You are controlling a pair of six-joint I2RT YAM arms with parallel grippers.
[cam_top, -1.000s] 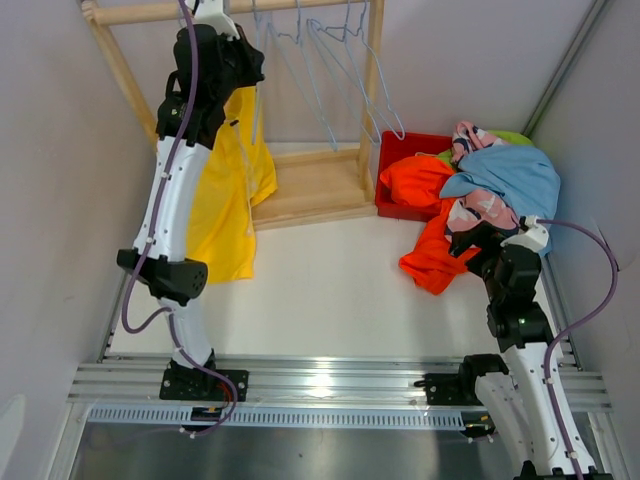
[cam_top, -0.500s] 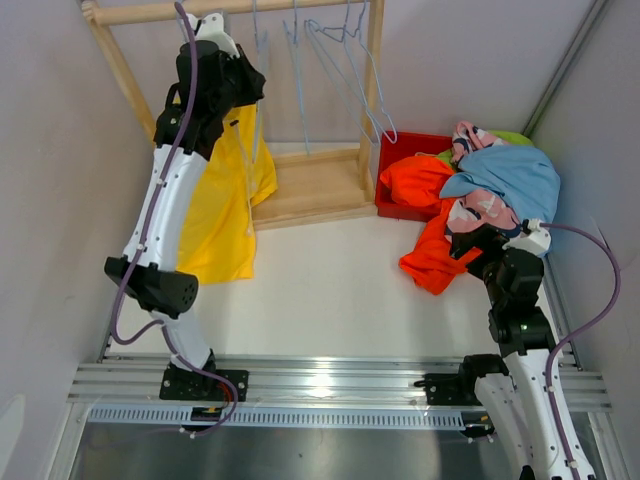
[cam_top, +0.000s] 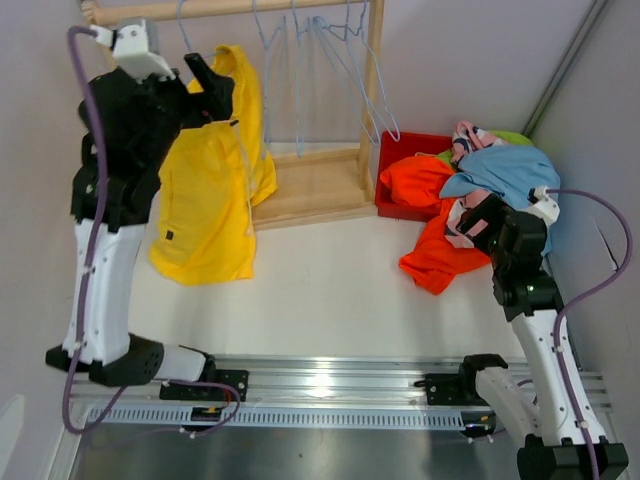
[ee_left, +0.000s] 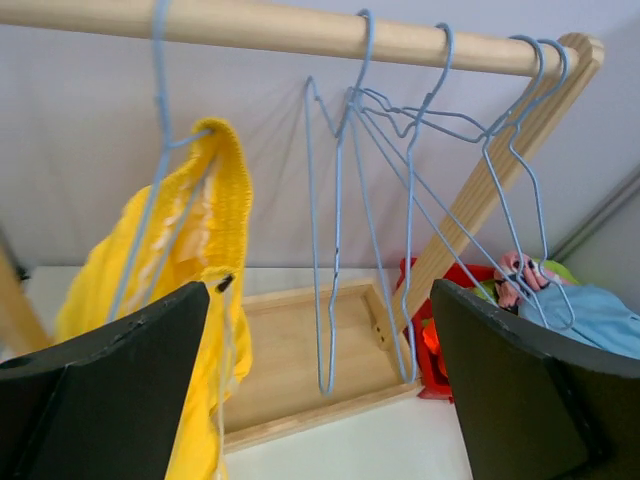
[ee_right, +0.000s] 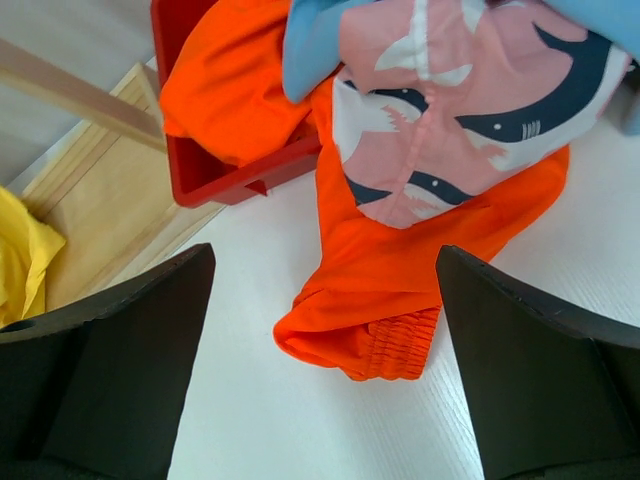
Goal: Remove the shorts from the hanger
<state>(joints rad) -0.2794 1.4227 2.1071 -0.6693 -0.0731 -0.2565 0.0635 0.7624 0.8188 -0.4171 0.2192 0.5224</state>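
Observation:
Yellow shorts (cam_top: 205,200) hang from a blue wire hanger (ee_left: 160,120) at the left end of the wooden rail (cam_top: 250,8). In the left wrist view the yellow shorts (ee_left: 150,260) drape just inside the left finger. My left gripper (cam_top: 210,88) is open beside their upper edge and holds nothing; the wrist view shows the left gripper (ee_left: 320,300) spread wide. My right gripper (cam_top: 480,222) is open above orange shorts (cam_top: 435,255) lying on the table. From the wrist, the right gripper (ee_right: 325,255) is empty, with the orange shorts (ee_right: 400,260) below it.
Several empty wire hangers (cam_top: 320,60) hang on the rail over the wooden base (cam_top: 310,185). A red bin (cam_top: 395,145) at the right holds a heap: light blue shorts (cam_top: 510,170), pink patterned shorts (ee_right: 450,110) and lime green fabric (cam_top: 515,137).
My left gripper has opened and the arm has pulled back to the left, away from the rail. The yellow shorts swung and still hang on the hanger. The right arm shifted slightly.

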